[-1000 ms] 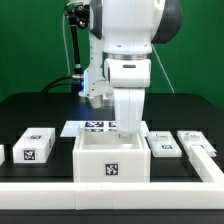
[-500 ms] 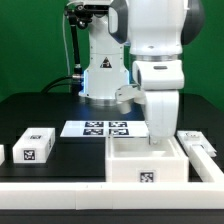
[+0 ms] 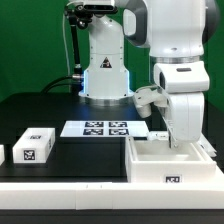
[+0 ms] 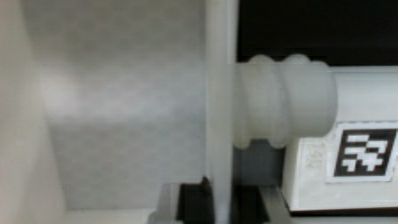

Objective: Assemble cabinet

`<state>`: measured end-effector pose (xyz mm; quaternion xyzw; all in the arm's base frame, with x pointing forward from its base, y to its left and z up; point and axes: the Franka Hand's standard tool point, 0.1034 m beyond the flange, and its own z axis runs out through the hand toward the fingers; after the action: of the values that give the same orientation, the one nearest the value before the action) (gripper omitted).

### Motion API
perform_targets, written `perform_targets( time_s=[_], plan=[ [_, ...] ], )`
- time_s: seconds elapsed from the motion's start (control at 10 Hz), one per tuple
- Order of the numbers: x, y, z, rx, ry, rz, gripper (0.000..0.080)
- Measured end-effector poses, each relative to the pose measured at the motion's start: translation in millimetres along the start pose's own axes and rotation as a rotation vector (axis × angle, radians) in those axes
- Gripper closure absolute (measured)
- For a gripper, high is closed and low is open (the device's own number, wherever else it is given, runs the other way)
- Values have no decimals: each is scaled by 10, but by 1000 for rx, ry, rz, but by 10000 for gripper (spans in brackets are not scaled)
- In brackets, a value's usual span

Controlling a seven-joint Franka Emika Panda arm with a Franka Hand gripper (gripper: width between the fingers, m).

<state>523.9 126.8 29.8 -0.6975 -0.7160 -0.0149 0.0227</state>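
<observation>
Dragging cabinet box (image 3: 150,176) toward exterior view's right, past marker board (image 3: 105,128); my pincer (image 4: 221,198) clamping its wall; probably repositioning for assembly.

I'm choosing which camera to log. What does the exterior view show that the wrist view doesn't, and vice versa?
Only exterior: the marker board, a tagged white panel toward the exterior view's left, and the arm itself. Only wrist: the gripper set astride a thin white wall, and a ribbed, tagged white part beside it. Both: the cabinet box, whose wall that is.
</observation>
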Motion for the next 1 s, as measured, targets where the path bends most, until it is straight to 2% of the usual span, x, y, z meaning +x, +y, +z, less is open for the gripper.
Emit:
perform_targets(
  time_s=[0.4, 0.5, 0.6, 0.7, 0.8, 0.9, 1.0],
  plan=[
    [-3, -2, 3, 5, 0, 1, 769],
    [-6, -3, 5, 5, 0, 2, 542],
    [-7, -3, 6, 6, 0, 2, 542],
    [-9, -4, 8, 6, 0, 3, 341],
    [-11, -5, 9, 6, -1, 3, 341],
    [-12, -5, 11, 6, -1, 3, 189],
    [-13, -5, 11, 7, -1, 3, 189]
  ],
)
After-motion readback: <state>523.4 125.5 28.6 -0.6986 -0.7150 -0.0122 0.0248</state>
